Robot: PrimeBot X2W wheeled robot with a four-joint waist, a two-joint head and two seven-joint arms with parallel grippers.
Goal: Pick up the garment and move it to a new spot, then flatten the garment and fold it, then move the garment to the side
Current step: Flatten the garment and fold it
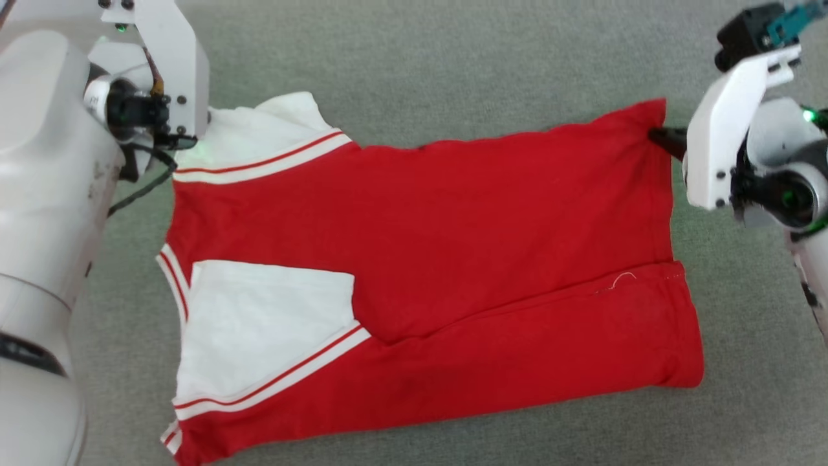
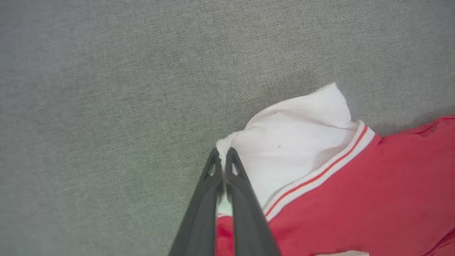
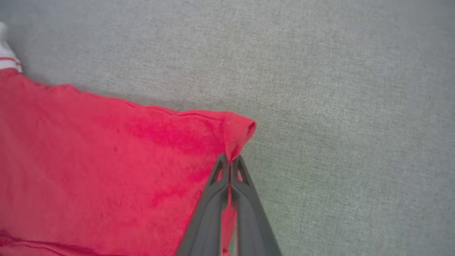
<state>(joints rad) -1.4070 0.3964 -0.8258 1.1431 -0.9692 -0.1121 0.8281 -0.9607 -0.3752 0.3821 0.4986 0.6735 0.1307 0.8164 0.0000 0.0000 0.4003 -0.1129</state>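
Observation:
The garment (image 1: pixel 453 213), a red shirt with white sleeves and striped trim, lies partly folded on the grey surface, its near long edge turned over the body. My left gripper (image 2: pixel 223 153) is shut on the white sleeve corner (image 2: pixel 295 135) at the far left. At the far right, my right gripper (image 3: pixel 230 160) is shut on the red hem corner (image 3: pixel 238 131); one dark fingertip (image 1: pixel 666 139) shows at that corner in the head view. The lettering is hidden.
Grey fabric surface (image 1: pixel 453 58) stretches all around the shirt, with open room beyond it at the top and to the right. My pale left arm (image 1: pixel 45 194) fills the left edge of the head view.

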